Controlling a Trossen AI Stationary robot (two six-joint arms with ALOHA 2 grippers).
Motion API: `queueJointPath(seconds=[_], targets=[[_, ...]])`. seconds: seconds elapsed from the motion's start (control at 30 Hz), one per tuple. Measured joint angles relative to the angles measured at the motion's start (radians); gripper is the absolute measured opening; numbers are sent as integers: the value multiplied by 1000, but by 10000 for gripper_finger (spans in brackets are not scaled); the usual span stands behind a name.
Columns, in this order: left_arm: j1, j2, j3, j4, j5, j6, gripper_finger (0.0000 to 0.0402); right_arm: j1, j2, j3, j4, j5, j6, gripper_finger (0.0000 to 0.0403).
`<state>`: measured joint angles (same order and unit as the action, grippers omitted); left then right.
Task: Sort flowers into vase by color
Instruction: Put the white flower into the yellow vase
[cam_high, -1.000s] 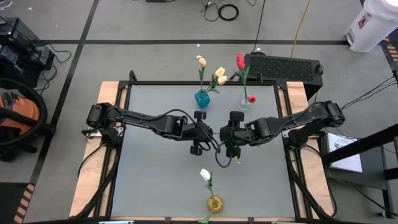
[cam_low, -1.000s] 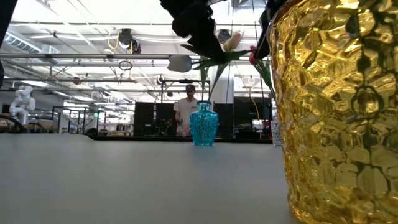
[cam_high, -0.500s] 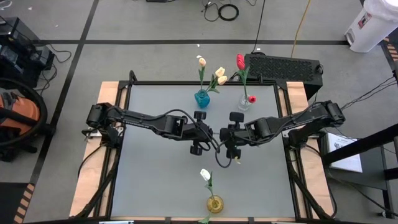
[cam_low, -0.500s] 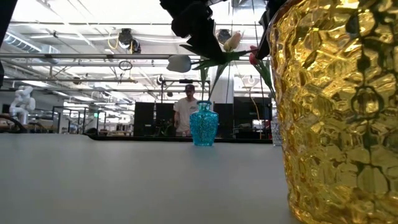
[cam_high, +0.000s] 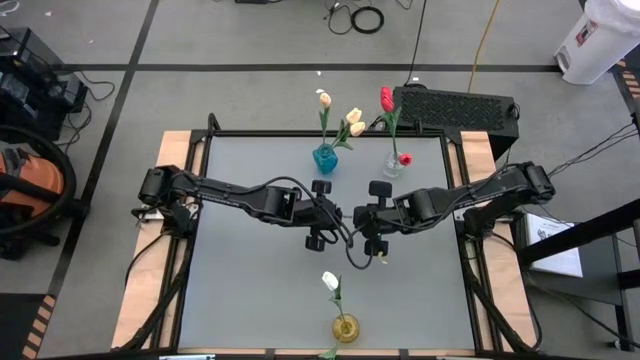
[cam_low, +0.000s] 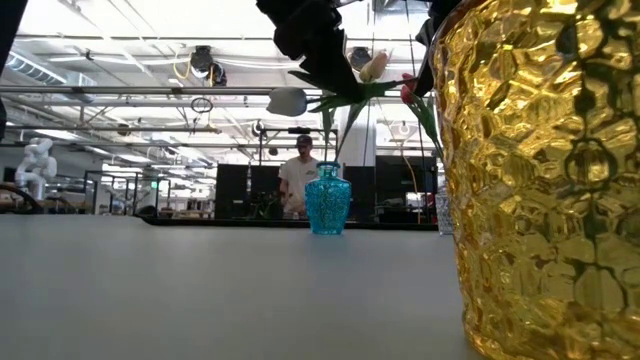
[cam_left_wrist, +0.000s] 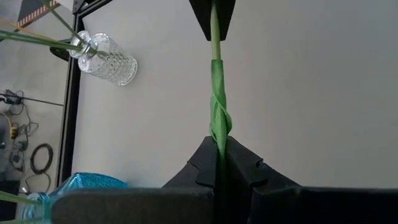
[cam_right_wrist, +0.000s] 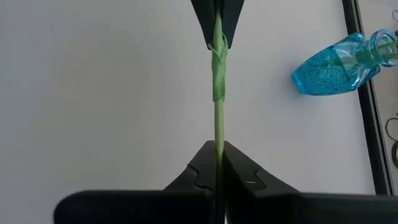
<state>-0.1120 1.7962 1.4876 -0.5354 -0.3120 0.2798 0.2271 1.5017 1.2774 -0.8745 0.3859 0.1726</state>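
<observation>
One flower's thin green stem (cam_left_wrist: 214, 74) spans the gap between my two grippers above the table's middle. My left gripper (cam_high: 338, 232) and my right gripper (cam_high: 364, 236) face each other, both shut on it. A twisted leaf (cam_left_wrist: 218, 109) wraps the stem between them. In the low view a pale bud (cam_low: 288, 100) and green leaves show just under the dark grippers. A blue vase (cam_high: 325, 157) holds cream-yellow flowers. A clear glass vase (cam_high: 392, 165) holds red ones. A yellow vase (cam_high: 345, 327) holds a white one. My left gripper pinches the stem (cam_left_wrist: 217, 142) between its two fingers, just beside the twisted leaf. Its fingers slant down from the table's left. The stem runs on to the right gripper (cam_left_wrist: 212, 22), clear of the table. My right gripper pinches the bare stem (cam_right_wrist: 217, 134) between its two fingers, a little away from the leaf wrap (cam_right_wrist: 217, 62). Its fingers slant down from the table's right. The stem runs straight on to the left gripper (cam_right_wrist: 216, 28) and is lifted clear.
The blue and glass vases stand side by side at the table's far edge; the yellow vase stands at the near edge, below the grippers in the high view. Bare grey tabletop (cam_high: 250, 290) lies to the left and right. A person stands far behind the table (cam_low: 303, 175).
My right gripper has shut on the stem while staying in place. My left gripper has kept its hold, and the flower has not moved.
</observation>
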Motion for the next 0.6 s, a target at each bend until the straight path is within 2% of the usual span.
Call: queueJointPath(seconds=[0.17, 0.4, 0.6], targets=[[-1, 0, 0, 2, -1, -13, 28, 0, 0, 0, 0, 0, 0, 1], [-13, 0, 0, 6, -25, -39, 73, 7, 0, 0, -44, 4, 15, 1], [-43, 0, 0, 5, -140, -42, 114, 17, 0, 0, -141, 8, 97, 0]])
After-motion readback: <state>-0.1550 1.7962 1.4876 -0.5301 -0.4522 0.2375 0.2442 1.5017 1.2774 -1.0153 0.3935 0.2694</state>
